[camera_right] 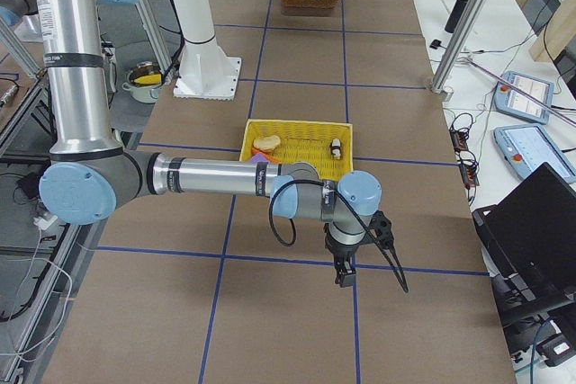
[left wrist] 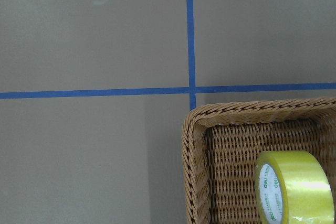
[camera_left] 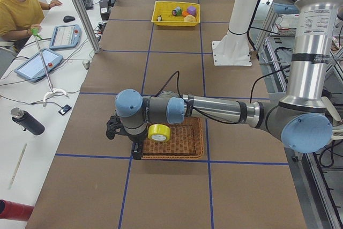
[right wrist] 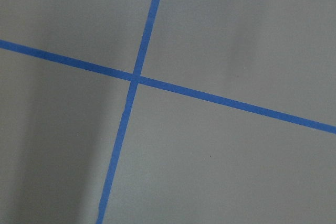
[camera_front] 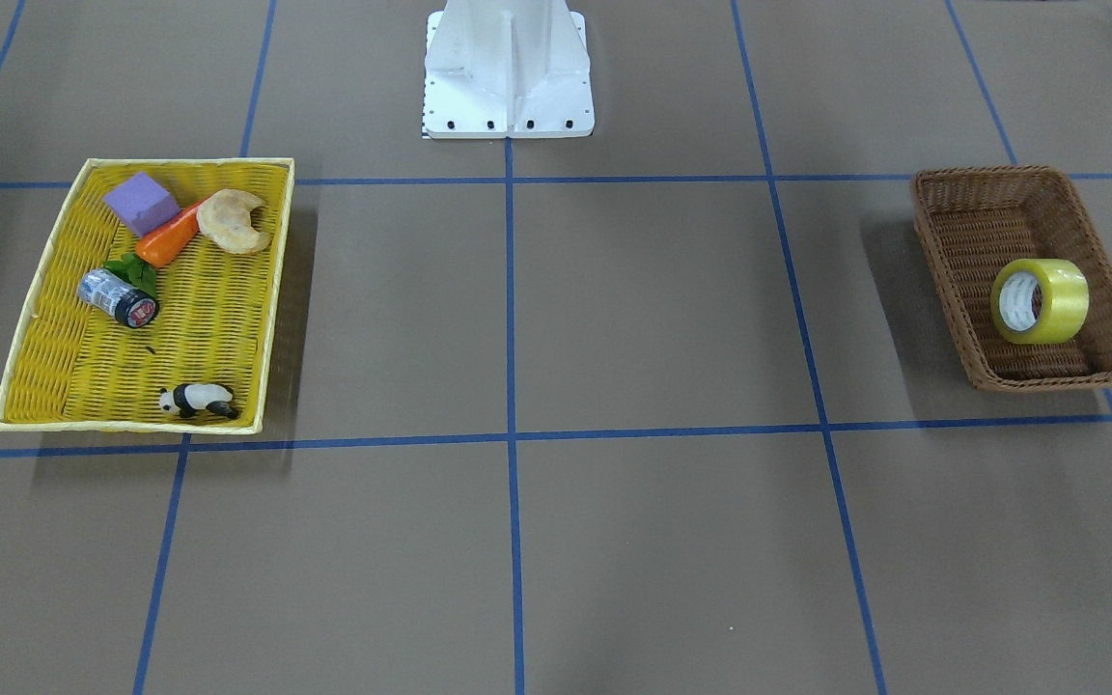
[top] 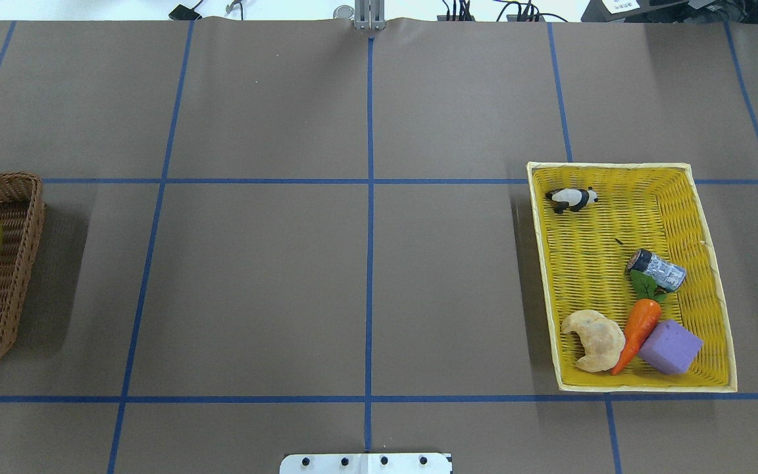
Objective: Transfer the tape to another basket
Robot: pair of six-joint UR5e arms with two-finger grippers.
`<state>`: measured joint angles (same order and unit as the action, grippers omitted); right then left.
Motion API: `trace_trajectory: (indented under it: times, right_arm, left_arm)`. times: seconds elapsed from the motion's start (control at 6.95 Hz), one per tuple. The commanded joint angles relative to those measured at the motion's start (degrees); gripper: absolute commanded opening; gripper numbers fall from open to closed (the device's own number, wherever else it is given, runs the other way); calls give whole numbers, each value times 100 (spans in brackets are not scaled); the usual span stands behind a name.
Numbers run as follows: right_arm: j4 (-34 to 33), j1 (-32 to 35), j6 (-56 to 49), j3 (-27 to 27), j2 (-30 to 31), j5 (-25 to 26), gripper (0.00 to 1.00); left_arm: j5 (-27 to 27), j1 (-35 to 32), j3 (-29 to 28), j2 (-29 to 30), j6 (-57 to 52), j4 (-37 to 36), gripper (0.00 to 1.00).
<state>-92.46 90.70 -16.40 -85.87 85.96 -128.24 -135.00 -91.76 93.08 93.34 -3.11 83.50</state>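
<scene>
Noted: tape [camera_front: 1040, 300], translucent yellow roll with white printed core, standing on edge inside the dark-brown wicker basket [camera_front: 961, 208]. Partly cropped overhead and in left wrist view. Cannot tell finger spread of left gripper [camera_left: 137, 152] or right gripper [camera_right: 346, 271]; seen from side cameras only.

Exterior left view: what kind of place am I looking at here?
Probably a robotics lab workcell. The robot's left arm reaches over a paper-covered table gridded with blue lines, and an operator sits at a side bench with teach pendants.
</scene>
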Motion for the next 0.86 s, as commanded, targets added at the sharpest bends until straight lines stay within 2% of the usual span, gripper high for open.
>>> trace_trajectory:
  times: [0.0,0.72]
  right_arm:
    - [0,0,5,44,0,1,100]
    - [0,0,-3,115,0,1,100]
  left_arm:
    - [0,0,8,0,3,0,99]
    - [0,0,9,-114,3,8,99]
